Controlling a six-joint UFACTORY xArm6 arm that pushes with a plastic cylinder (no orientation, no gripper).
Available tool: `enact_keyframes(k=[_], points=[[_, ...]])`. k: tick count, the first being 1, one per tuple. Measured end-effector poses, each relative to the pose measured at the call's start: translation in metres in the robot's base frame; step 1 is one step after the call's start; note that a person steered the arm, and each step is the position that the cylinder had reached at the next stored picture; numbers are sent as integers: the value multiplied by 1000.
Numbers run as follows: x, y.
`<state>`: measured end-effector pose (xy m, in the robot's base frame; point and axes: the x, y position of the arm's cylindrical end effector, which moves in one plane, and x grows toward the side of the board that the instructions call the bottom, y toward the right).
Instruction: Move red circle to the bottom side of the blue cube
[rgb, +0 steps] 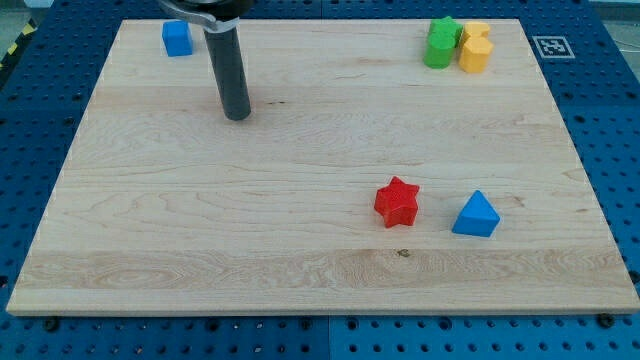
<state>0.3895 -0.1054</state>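
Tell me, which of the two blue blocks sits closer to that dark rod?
The blue cube at the view's top left; my tip rests just right of and below it. The blue triangle lies far off, bottom right.

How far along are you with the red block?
Nothing looks done: no red block sits below the blue cube. The only red one I see, a red star, lies far off beside the blue triangle. My tip stands just below-right of the cube, touching no block. The whole push is left.
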Motion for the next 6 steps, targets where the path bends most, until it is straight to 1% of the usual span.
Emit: enact_keyframes(k=[1, 2, 3, 4, 5, 6], points=[[33, 28], [10, 53], [-18, 37], [-36, 7], [-49, -8], [-44, -9]])
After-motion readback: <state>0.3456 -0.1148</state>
